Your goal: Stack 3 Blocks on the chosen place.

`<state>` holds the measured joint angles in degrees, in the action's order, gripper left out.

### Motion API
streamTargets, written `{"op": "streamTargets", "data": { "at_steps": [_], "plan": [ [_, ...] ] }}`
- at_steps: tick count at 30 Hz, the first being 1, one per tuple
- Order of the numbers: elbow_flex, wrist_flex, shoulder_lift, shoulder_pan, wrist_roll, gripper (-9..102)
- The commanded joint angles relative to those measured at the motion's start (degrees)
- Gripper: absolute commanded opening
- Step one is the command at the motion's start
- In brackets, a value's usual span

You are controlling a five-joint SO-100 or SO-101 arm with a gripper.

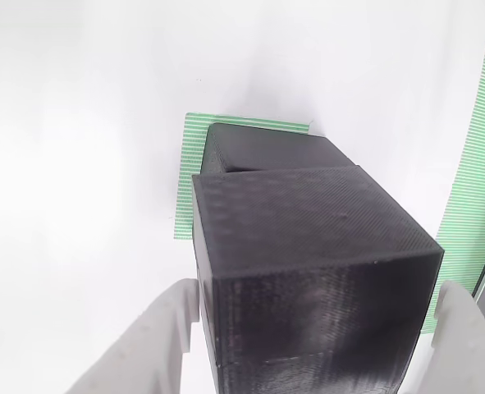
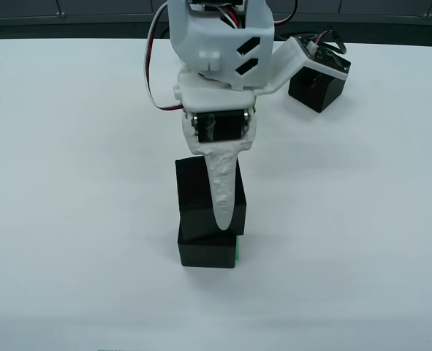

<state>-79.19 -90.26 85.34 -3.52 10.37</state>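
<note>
The jaws (image 1: 316, 328) are spread one cube wide and stand open around a black cube (image 1: 308, 246). It sits skewed on a second cube (image 2: 207, 252) lying on the green patch (image 1: 185, 180). A third cube (image 2: 316, 89) rests farther back on the desk (image 2: 69, 183).

blocks (image 1: 308, 246) matte black, ribbed | chosen place (image 1: 189, 176) green-white stripes | fingers (image 1: 156, 341) white

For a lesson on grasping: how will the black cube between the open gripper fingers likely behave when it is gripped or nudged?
The upper cube looks rigid: its flat faces keep shape between the gripper fingers. Its finely ribbed matte surface probably resists slipping. With flat sides it should not roll, but it sits skewed over the bottom cube on the striped patch, so a nudge might tip it off.
</note>
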Motion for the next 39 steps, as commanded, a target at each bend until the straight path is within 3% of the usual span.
{"op": "streamTargets", "data": {
  "at_steps": [1, 9, 19, 27, 35, 39],
  "plan": [
    [1.8, 0.2, 0.4, -0.3, 0.4, 36],
    [2.7, 0.2, 0.4, -0.2, 2.4, 36],
    [-16.5, 3.7, 19.6, -8.2, 29.1, 36],
    [-36.9, 3.0, 40.9, -23.9, 43.9, 36],
    [-47.3, 1.5, 50.4, -42.8, 48.1, 36],
    [-50.0, 0.6, 52.7, -47.9, 47.8, 36]
  ]
}}
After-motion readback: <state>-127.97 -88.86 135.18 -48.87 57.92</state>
